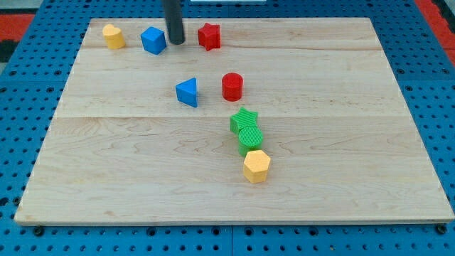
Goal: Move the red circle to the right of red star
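Tip sits up-left of red circle, well apart.

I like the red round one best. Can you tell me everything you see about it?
The red circle is a short, glossy-looking cylinder standing upright on the wooden board, near its middle. Nothing touches it. The blue triangle sits at its left, the red star above it, the green star just below. My tip is far off, near the red star.

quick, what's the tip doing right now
My tip: holding nothing, touching no block I can see, between the blue block and red star.
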### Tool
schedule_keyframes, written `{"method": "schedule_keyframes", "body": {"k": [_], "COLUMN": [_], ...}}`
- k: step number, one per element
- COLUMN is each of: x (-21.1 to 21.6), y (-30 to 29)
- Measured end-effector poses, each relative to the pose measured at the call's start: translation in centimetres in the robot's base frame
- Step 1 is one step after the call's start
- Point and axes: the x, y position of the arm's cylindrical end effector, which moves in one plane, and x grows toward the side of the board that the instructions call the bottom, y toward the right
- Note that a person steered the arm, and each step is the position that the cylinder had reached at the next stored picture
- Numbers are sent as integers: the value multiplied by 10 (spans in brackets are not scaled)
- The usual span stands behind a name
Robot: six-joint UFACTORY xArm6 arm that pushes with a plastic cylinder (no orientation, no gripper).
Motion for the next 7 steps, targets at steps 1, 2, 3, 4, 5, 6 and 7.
{"method": "schedule_keyframes", "body": {"k": [1, 2, 3, 4, 5, 6, 7], "x": [-2, -2, -2, -17, -25, 2, 43], "y": [30, 43, 45, 78, 78, 54, -3]}}
